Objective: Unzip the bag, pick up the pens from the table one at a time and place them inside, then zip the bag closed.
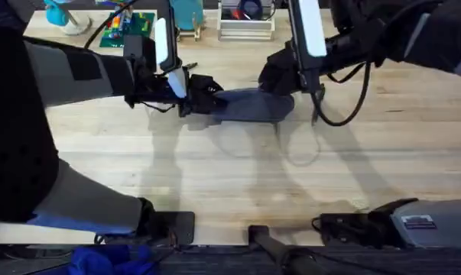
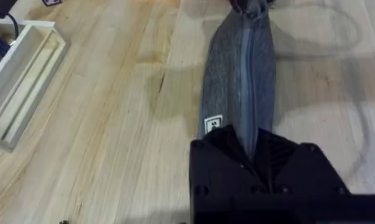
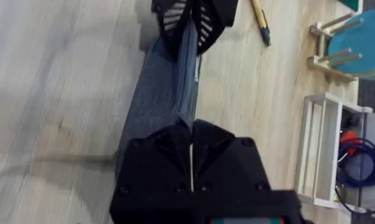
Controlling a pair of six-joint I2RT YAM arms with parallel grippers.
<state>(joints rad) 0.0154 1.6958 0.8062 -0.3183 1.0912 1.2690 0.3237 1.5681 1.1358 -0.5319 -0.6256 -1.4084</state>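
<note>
I am working over a wide table (image 1: 238,176) of pale butcher-block planks, the seams running across it and most of its near half bare. Along the far edge stand a white open rack (image 1: 246,24), a wooden stand holding a turquoise plate (image 3: 355,43), a green board with coloured bits (image 1: 127,29) and a light blue object (image 1: 60,15) at the far left corner.

The bag (image 1: 249,107) — grey-blue, long and narrow — is held above the planks toward the far middle, stretched between my two arms, its zipper (image 2: 246,81) running straight along the top.

My left gripper (image 2: 257,149) is closed on the near end of the bag in the left wrist view, the fabric pinched between its black fingers, beside a small white tag (image 2: 212,124). My right gripper (image 3: 191,140) is clamped on the opposite end, fingers drawn together on the zipper line.

One yellow pen (image 3: 260,22) with a dark tip lies on the wood just beyond the left gripper, apart from the bag.
</note>
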